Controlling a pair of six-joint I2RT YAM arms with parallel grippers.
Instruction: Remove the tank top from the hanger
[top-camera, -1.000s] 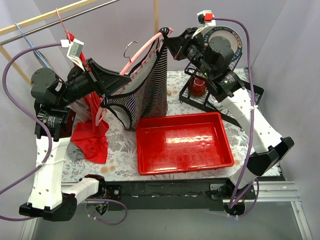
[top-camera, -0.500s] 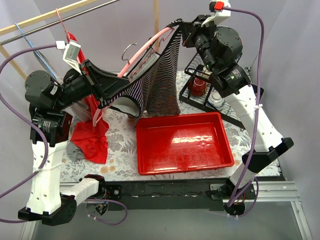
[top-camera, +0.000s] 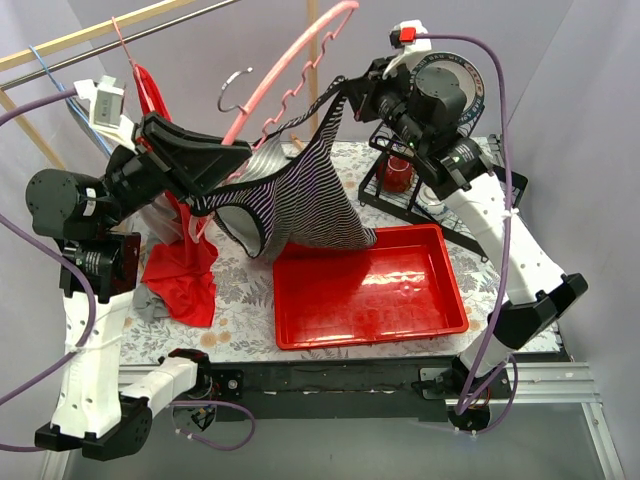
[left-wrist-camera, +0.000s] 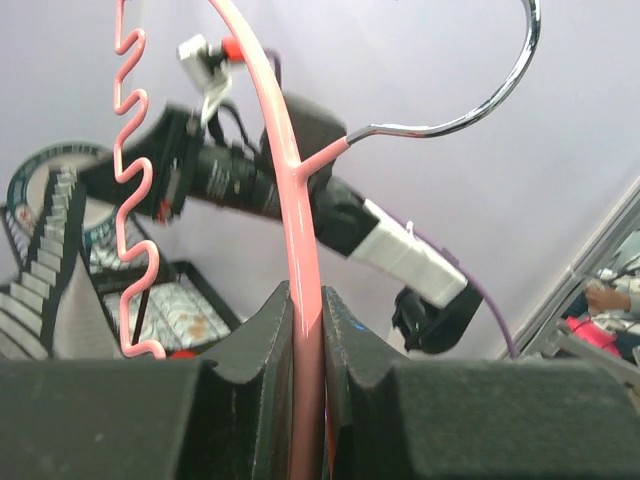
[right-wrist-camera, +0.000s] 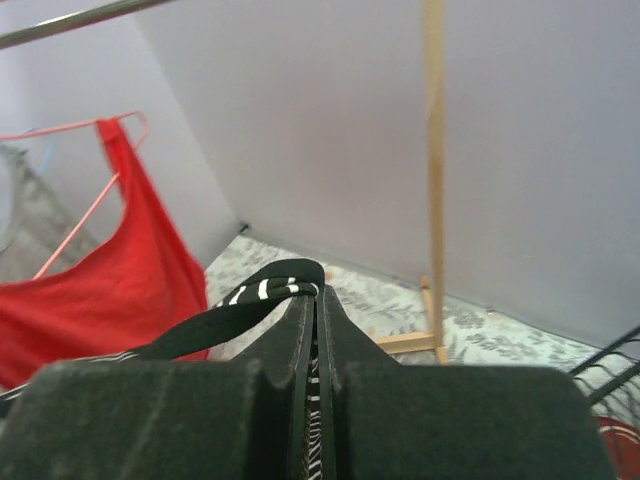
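At the lower centre of the overhead view lies the red tray (top-camera: 400, 300), and the hem of the striped tank top (top-camera: 310, 200) dips onto its upper-left corner. The top is stretched in mid-air across the middle of the frame. One black strap is pinched in the clenched right gripper (top-camera: 342, 86) at upper centre, and the other side bunches under the left gripper (top-camera: 240, 152), left of centre (whether that side hangs on the wire I cannot tell). The left jaws are clamped on the pink hanger (left-wrist-camera: 298, 220), which tilts up toward the top edge. Farther back, a red garment (top-camera: 185, 265) hangs at left and a wire basket (top-camera: 400, 200) stands at right.
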